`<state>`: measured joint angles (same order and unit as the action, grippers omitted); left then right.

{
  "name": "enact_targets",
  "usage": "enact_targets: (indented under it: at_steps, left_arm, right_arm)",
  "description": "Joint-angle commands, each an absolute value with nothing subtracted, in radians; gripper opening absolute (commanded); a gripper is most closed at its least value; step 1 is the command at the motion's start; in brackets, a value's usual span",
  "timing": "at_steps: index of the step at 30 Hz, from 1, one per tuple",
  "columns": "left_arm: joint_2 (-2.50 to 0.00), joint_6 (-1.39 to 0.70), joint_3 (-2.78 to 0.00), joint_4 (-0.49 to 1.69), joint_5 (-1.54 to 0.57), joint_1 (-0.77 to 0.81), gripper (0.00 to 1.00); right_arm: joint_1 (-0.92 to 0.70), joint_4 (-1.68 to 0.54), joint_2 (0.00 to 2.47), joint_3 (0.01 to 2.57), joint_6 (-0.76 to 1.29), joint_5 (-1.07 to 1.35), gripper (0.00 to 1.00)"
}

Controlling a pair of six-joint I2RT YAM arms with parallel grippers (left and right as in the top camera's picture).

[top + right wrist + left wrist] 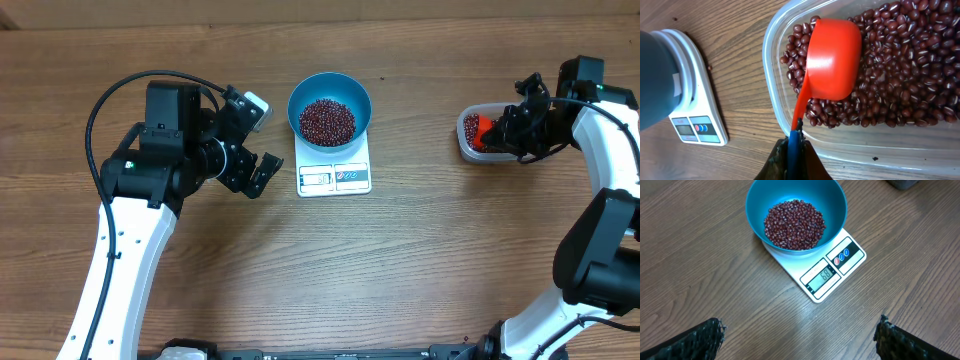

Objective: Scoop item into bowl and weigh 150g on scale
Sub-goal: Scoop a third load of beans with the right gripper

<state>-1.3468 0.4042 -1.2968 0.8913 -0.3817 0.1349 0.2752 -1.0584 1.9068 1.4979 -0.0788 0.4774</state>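
Observation:
A blue bowl (330, 107) holding a heap of dark red-brown beans (327, 120) stands on the white scale (335, 176); the left wrist view shows the bowl (796, 215), the scale (832, 270) and its lit display. My left gripper (255, 140) hovers just left of the scale, open, with nothing between its fingers. At the far right my right gripper (794, 145) is shut on the blue-ended handle of an orange scoop (832, 59). The scoop's cup lies face down on the beans (910, 80) in the clear tub (777, 75).
The clear plastic tub (470, 150) of beans sits at the right side of the wooden table, about two hands' widths from the scale. A stray bean (709, 67) lies on the wood beside the scale.

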Motion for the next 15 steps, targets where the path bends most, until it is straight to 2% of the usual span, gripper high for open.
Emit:
enact_targets:
  at_steps: [1,15]
  left_arm:
    - [-1.354,0.431,-1.295,0.889,-0.382,0.131,1.00]
    - [-1.354,0.431,-1.295,0.889,-0.382,0.131,1.00]
  right_arm:
    - [0.291,-1.071,1.932,1.491,-0.084,0.558,0.04]
    - [0.450,-1.072,1.932,1.491,-0.101,0.755,0.04]
